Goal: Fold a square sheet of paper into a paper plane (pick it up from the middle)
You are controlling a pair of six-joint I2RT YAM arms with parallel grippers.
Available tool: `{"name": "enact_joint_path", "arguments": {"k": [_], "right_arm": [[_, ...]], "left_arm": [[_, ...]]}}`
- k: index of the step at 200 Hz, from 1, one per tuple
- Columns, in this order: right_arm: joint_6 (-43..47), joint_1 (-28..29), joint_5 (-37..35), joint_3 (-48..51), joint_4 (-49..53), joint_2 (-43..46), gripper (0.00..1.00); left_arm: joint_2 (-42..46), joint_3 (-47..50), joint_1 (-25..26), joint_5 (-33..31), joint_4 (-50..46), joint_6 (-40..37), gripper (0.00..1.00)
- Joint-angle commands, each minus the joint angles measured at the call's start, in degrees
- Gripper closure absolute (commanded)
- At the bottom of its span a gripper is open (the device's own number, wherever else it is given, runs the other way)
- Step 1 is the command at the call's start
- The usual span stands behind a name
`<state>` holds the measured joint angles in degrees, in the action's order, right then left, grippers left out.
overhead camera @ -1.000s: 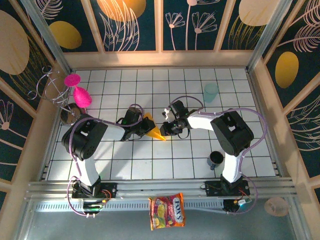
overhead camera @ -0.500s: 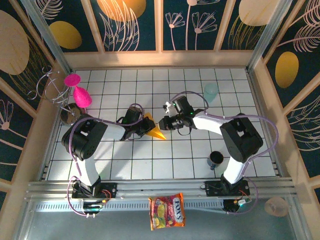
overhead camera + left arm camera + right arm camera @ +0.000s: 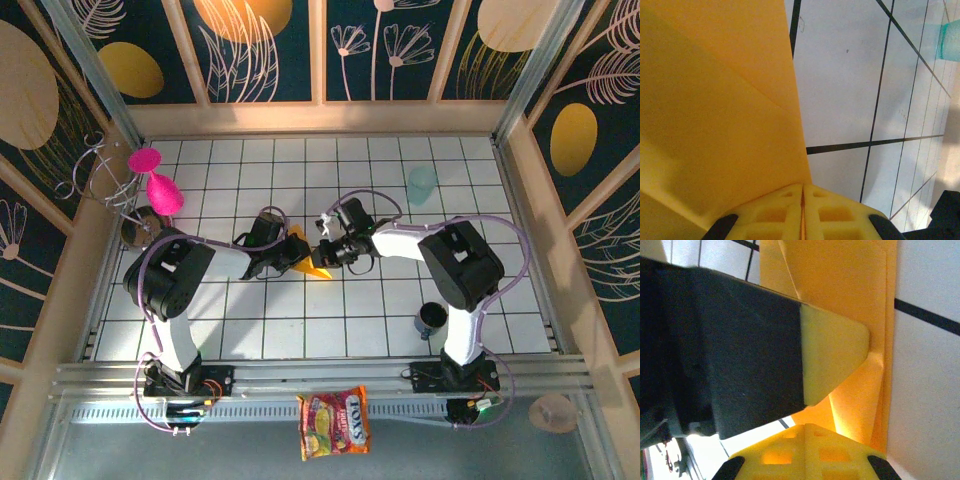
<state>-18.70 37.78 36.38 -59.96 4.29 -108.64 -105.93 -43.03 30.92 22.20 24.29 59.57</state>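
Two grippers meet nose to nose over the middle of the white tiled table (image 3: 300, 330). Far off to the left of the left gripper (image 3: 286, 250), by the wall, stand a wire rack (image 3: 95, 175) and a bright pink thing (image 3: 165, 193).

The left gripper is almost shut on the paper plane (image 3: 311, 264). From its wrist camera, its two yellow fingers (image 3: 775, 215) are close together, and the edge of the orange-yellow paper runs down into the thin crack between them. The paper spreads out ahead of the fingers and to their left, with a crease across it.

The paper plane sits right between the two grippers, with its pointy end poking out on the near side of them.

The right gripper (image 3: 327, 250) is just to the right of the paper and touches it. Its yellow fingers (image 3: 835, 455) are closed all the way. The paper reaches down to them, but I cannot tell if it is pinched there. Just ahead of them, one dark finger of the left gripper, with its yellow tip, rests on the paper.

Well in front of both grippers, off the tiles, lies a red and yellow snack packet (image 3: 334, 422). Up and to the right of the right gripper stands a teal cup (image 3: 421, 184). A dark cup (image 3: 431, 318) stands well in front of it, to the right.
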Motion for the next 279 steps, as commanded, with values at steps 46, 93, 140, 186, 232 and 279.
{"name": "enact_joint_path", "arguments": {"k": [46, 93, 140, 186, 232, 279], "right_arm": [[2.90, 0.44, -3.92, -1.38, 5.29, -2.02, 0.98], [3.58, 0.36, -5.38, -0.79, 6.49, -2.36, 0.98], [4.00, 0.36, -6.50, 1.33, 7.39, -1.41, 0.99], [3.60, 0.36, -4.96, 6.63, 7.40, 2.07, 1.00], [0.90, 0.28, -6.14, 13.33, 6.43, 7.98, 1.00], [-0.90, -1.37, -8.03, 14.72, 0.74, 16.74, 0.98]], "left_arm": [[-2.78, -0.44, -0.50, -3.77, -7.94, -0.81, 0.89], [-3.11, -0.74, -0.47, -4.60, -9.22, -0.82, 0.90], [-3.22, -1.05, -0.43, -5.58, -10.58, -0.94, 0.90], [-2.97, -0.74, -0.49, -5.65, -10.76, -0.99, 0.91], [-2.88, -0.74, -0.43, -5.50, -10.71, -1.31, 0.91], [-2.22, -0.90, -0.47, -4.82, -9.82, -2.22, 0.91]]}}
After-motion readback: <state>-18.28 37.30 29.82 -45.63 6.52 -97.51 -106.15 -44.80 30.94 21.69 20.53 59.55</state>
